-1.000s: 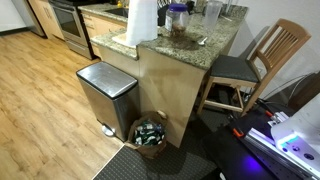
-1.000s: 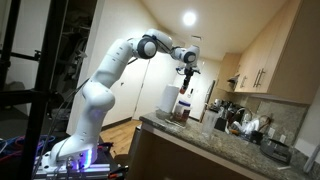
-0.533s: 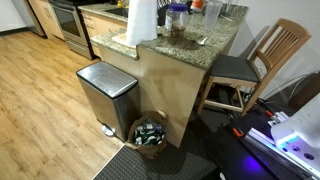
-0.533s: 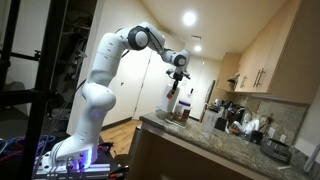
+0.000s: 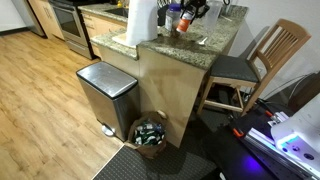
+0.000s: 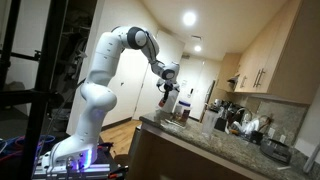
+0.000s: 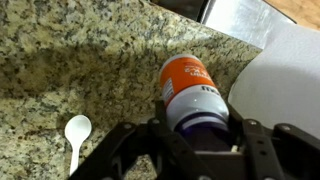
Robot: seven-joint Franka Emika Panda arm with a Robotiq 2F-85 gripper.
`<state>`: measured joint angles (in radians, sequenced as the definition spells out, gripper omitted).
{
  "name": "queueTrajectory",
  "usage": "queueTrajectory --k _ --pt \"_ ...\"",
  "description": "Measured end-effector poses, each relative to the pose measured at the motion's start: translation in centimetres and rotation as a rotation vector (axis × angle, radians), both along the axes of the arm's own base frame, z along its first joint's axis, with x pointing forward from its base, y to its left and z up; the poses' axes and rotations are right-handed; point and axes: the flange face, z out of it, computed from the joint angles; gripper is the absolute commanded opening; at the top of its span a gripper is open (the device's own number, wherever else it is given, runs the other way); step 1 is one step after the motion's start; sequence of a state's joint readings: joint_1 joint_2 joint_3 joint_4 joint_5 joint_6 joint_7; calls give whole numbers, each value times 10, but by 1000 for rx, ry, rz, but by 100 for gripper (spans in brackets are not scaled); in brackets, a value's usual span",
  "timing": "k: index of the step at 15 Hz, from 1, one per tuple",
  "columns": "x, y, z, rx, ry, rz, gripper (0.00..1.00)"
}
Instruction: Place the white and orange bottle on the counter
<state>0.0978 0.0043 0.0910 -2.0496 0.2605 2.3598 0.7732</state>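
Observation:
The white and orange bottle (image 7: pixel 190 88) is held between the gripper's two black fingers, orange end pointing away from the wrist. My gripper (image 7: pixel 197 125) is shut on its white part. It hangs over the speckled granite counter (image 7: pixel 70 65), close to the paper towel roll (image 7: pixel 285 90). In an exterior view the gripper (image 5: pixel 193 12) comes in from the top with the bottle (image 5: pixel 183 22) just above the counter (image 5: pixel 205 45). In an exterior view the arm reaches down with the gripper (image 6: pixel 166 90) above the counter (image 6: pixel 215 142). I cannot tell whether the bottle touches the granite.
A white plastic spoon (image 7: pixel 76 132) lies on the counter left of the bottle. A steel-topped trash bin (image 5: pixel 107 92) stands below the counter's edge, a paper bag (image 5: pixel 150 133) beside it. A wooden chair (image 5: pixel 262 62) stands by the island. Appliances (image 6: pixel 245 125) line the counter's far end.
The arm has swung down and across toward the counter's end. The gripper with the bottle has come into an exterior view from the top, in front of the jars.

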Motion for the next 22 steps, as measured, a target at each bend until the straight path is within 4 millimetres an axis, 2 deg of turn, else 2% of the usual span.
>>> queueTrajectory --k 3,6,10,15,16,19,20,22 --pt "1 0 -10 -45 19 26 26" --pt "3 -2 -21 -166 14 93 26" --pt "4 -5 -22 -277 -6 167 26" --pt "5 -5 -20 -299 -16 249 26" --pt "4 -5 -20 -289 -11 260 51" --pt "4 -3 -21 -223 -6 264 51" --pt "4 -3 -21 -219 -5 263 26" --pt "4 -3 -21 -218 -2 263 26"
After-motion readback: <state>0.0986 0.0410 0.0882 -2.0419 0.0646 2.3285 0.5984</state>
